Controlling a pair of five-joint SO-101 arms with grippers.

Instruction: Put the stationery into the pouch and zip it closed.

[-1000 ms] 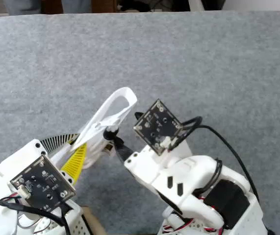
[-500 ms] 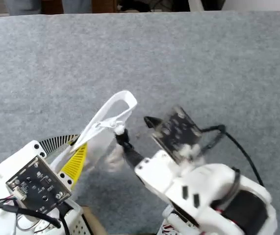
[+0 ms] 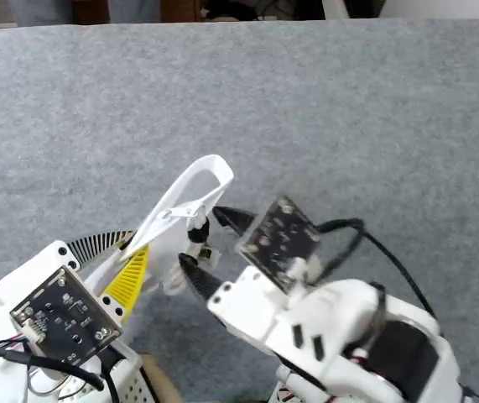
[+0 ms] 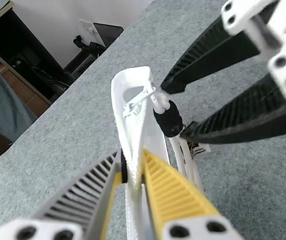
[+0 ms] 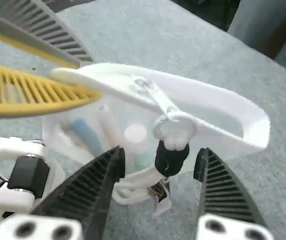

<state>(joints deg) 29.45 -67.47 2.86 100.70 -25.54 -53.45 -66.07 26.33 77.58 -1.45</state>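
At the near edge of the grey tabletop (image 3: 348, 101) the two arms sit side by side. The left pincer (image 4: 131, 167) has one yellow finger and one grey finger, and they are pressed together on the white rim of the pouch (image 4: 130, 75), holding it up on its edge. Just past it, the right pincer (image 5: 160, 151) has its two black fingers apart, one on each side of the zip pull (image 5: 172, 134) and the little black bead under it, with gaps on both sides. The mouth of the pouch is open. Through its clear side you can see the stationery (image 5: 85, 135), a blue stick and some white ones. Farther back lies bare grey tabletop.
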